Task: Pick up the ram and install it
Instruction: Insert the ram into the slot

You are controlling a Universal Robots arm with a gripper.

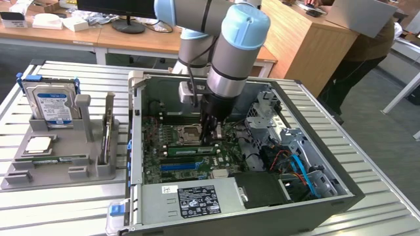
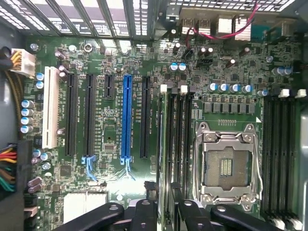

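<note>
The ram [image 1: 190, 150], a long green stick, stands on edge in a memory slot of the motherboard inside the open computer case [image 1: 341, 196]. My gripper [image 1: 210, 140] reaches down into the case right over the stick's end nearer the exterior view's right. In the wrist view the ram [image 2: 166, 144] is seen edge-on in the slot beside the empty processor socket [image 2: 226, 166]. My gripper [image 2: 164, 199] is open, one dark finger on each side of the stick with a small gap to it.
A grey holder [image 1: 59, 167] at the exterior view's left carries a blue-labelled hard drive [image 1: 54, 105], a square silver chip [image 1: 38, 144] and another green stick [image 1: 56, 160]. Cables [image 1: 298, 167] and the power supply [image 1: 190, 199] crowd the case. A person [image 1: 367, 54] stands behind.
</note>
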